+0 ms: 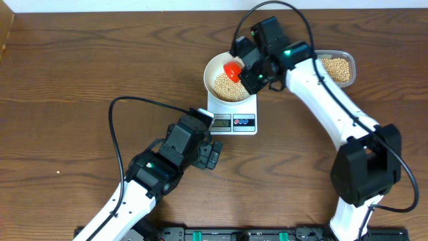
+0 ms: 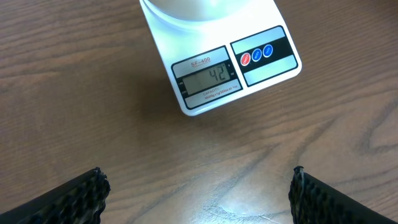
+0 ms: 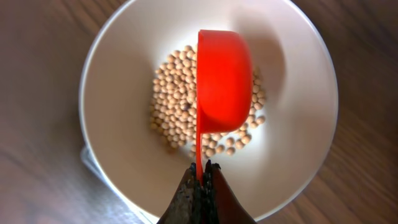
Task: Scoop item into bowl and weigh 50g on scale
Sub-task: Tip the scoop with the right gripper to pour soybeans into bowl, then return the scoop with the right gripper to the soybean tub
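pale tan round beans (image 3: 171, 93) in the round white bowl (image 3: 298, 143) on the white digital scale (image 2: 236, 68), reads 42 | right tool (image 3: 200, 174) pinching a red plastic scoop (image 3: 224, 81) by its handle above the scale | left tool (image 2: 199, 190) spread wide in front of it

The scale (image 2: 219, 67) shows 42, labelled SF-400.

Wood table (image 1: 67, 80) w/ scale (image 1: 233, 122) & tub (image 1: 352, 65), seemingly plastic.
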{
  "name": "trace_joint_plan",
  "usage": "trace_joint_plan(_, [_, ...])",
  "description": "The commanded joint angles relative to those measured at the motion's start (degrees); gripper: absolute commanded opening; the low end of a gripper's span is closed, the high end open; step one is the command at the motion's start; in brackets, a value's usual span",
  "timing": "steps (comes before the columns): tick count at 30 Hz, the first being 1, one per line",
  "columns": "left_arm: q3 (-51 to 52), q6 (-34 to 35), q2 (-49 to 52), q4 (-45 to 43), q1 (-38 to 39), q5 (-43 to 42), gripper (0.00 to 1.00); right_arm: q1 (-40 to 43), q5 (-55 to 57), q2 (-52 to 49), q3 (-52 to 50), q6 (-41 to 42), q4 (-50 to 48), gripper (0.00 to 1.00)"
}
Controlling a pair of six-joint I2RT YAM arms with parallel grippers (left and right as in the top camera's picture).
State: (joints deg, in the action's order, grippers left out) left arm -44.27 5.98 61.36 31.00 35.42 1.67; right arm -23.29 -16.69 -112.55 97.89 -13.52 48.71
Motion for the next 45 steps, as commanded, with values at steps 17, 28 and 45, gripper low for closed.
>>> trace_joint_plan(17, [-0.42,-0.13,0.07,-0.02,0.13,0.52,0.95,15.17,-32.52,1.66,1.77,3.15,0.07,0.01])
trace_joint_plan(28, [-0.42,-0.13,0.07,-0.02,0.13,0.52,0.95,14.95,-32.57,1.66,1.77,2.93,-0.02,0.01])
trace_joint_plan(45, [-0.42,-0.13,0.07,-0.02,0.13,0.52,0.95,8.09,-15.56,1.90,1.77,-1.18,1.36,0.02])
